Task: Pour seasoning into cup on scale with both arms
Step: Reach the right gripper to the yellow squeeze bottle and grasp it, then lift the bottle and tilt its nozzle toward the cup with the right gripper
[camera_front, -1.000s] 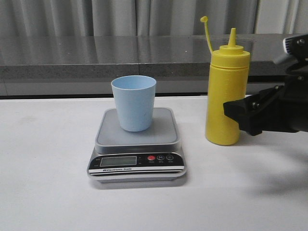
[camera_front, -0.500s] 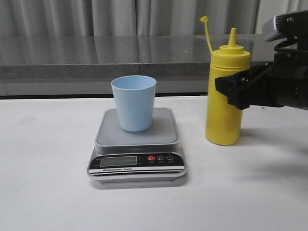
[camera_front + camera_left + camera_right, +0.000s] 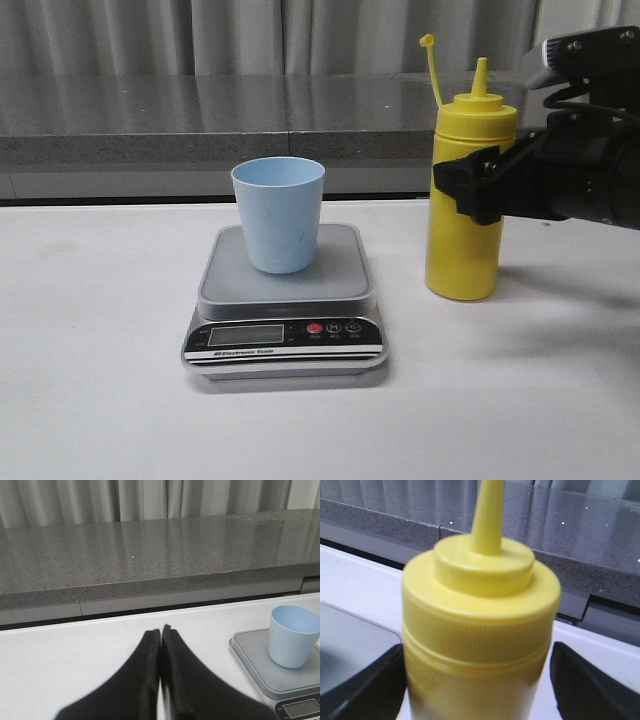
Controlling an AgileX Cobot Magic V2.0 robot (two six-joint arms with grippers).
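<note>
On the white bench (image 3: 90, 400) the scale (image 3: 285, 300) sits near the middle with the light-blue cup (image 3: 279, 213) upright on its platform, so the receiving end of the job looks ready. Just to the right, off the scale, stands the yellow seasoning bottle (image 3: 468, 195), upright, its nozzle uncapped and the cap strap sticking up. The right tool (image 3: 470, 185) is at the bottle's upper body with its fingers spread to either side; from the wrist camera they seem not quite to touch the plastic, though the blur makes that hard to swear to. The left tool (image 3: 160, 635) hangs over bare bench left of the scale, fingers pressed together on nothing. By my reckoning the grasp, lift and pour are all yet to come.
</note>
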